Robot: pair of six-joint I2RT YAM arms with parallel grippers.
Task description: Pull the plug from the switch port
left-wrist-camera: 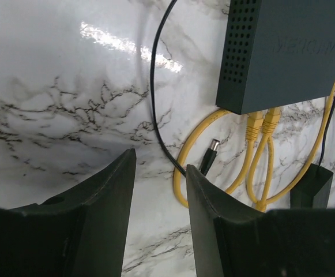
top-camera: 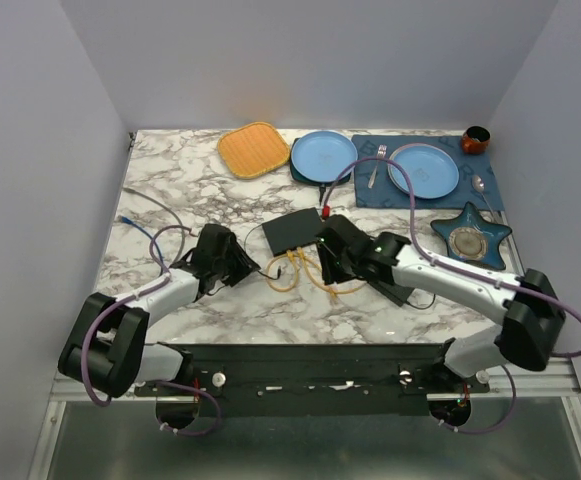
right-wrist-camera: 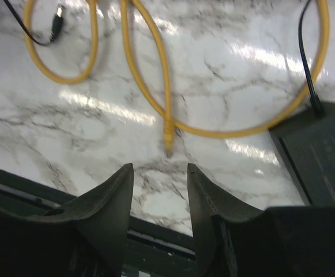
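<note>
Right gripper (right-wrist-camera: 158, 168) hovering, jaws parted, gripping nothing; yellow cable plug (right-wrist-camera: 168, 137) lying free just ahead on marble tabletop (right-wrist-camera: 242, 86). Left gripper (left-wrist-camera: 160, 160) hovering half-open, empty, near switch (left-wrist-camera: 294, 52).

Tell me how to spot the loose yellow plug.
On the white marble table, find the flat matte-black switch box in the middle. Yellow cables loop near it; this plug lies free on the marble, while others sit in its ports.

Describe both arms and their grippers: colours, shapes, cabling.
Both the left arm and right arm have pale grey-white links joined by bulky black joints, with a purple cable looping alongside each. The left gripper and right gripper are matte black, each with two tapered, wedge-shaped fingers.
</note>
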